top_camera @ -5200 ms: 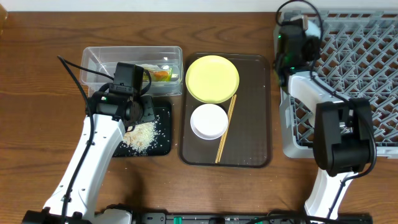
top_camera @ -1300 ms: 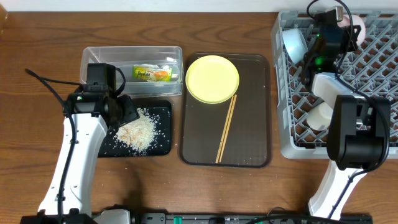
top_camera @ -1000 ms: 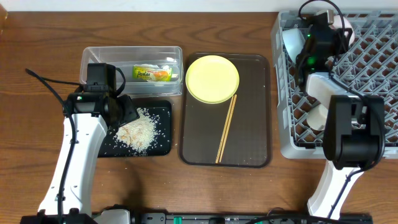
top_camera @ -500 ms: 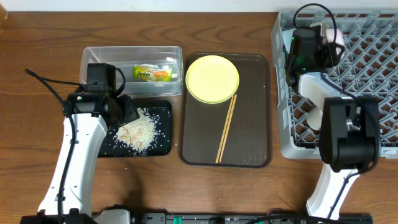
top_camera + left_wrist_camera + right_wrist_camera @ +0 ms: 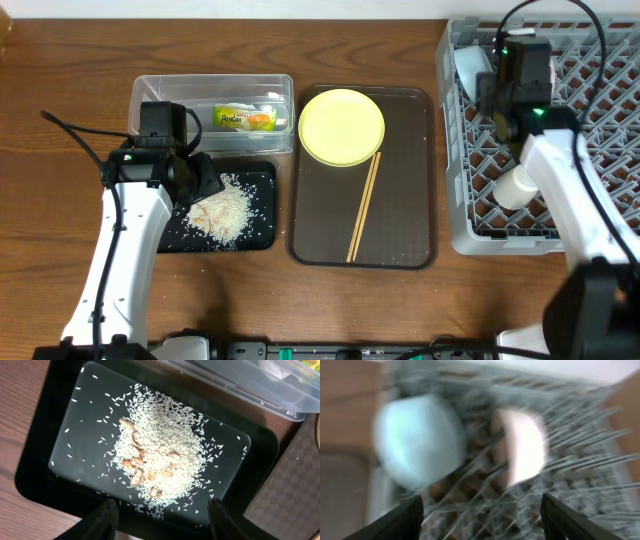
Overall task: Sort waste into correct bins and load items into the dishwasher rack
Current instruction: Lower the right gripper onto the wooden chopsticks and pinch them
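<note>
two items outside the rack, overhead: plate at 12 o'clock on the brown tray, chopsticks at its 5 o'clock. plate looks stiff, slick; take its rim. left wrist: left gripper open, empty, over rice. right wrist, blurred: right gripper open, empty.

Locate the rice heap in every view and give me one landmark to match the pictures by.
Overhead: rice heap left of centre, on the black tray, just below the clear tub.
Left wrist: rice heap mid-frame, on the black tray.
Right wrist: not in it; only the blurred rack and what it holds.
Shared landmark: the clear tub's edge, beside the tray in both views that show the rice.
</note>
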`<state>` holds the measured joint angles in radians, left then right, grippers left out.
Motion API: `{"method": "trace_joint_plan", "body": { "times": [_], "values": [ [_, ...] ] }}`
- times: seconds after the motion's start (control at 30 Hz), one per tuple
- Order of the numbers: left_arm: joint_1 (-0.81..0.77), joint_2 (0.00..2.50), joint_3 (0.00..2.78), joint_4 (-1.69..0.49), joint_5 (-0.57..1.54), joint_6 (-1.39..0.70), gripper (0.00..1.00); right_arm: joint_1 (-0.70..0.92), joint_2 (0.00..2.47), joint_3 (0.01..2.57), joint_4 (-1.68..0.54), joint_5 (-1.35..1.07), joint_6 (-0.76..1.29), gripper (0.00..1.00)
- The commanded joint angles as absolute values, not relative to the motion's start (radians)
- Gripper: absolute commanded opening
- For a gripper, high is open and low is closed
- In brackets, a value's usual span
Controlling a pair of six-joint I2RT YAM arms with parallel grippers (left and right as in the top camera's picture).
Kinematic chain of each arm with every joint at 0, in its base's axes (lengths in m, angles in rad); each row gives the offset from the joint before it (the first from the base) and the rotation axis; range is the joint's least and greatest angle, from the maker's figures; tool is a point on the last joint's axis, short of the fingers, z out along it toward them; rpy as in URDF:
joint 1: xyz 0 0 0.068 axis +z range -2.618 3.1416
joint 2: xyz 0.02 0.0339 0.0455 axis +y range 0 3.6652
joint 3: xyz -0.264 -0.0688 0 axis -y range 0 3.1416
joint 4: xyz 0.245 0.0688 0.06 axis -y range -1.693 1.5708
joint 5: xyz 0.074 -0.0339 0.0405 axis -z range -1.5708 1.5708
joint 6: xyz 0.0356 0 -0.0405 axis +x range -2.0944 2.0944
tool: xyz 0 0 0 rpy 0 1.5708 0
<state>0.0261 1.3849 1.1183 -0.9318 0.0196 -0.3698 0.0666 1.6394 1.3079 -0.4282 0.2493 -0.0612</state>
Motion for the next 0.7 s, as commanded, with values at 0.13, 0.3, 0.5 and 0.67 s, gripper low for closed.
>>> {"method": "trace_joint_plan", "body": {
  "times": [0.13, 0.3, 0.5, 0.67],
  "values": [
    [0.031, 1.384, 1.117, -0.933, 0.015, -0.383, 0.66, 0.162, 1.596, 1.309, -0.658, -0.362, 0.062, 0.66],
    [0.031, 1.384, 1.117, -0.933, 0.015, -0.383, 0.66, 0.274, 1.634, 1.273, -0.746, -0.363, 0.162, 0.65],
    [0.031, 1.384, 1.117, -0.933, 0.015, -0.383, 0.67, 0.418, 1.69, 1.202, -0.746, -0.223, 0.356, 0.63],
    [0.031, 1.384, 1.117, -0.933, 0.015, -0.383, 0.67, 0.5, 1.754, 1.176, -0.731, -0.065, 0.41, 0.6]
  ]
}}
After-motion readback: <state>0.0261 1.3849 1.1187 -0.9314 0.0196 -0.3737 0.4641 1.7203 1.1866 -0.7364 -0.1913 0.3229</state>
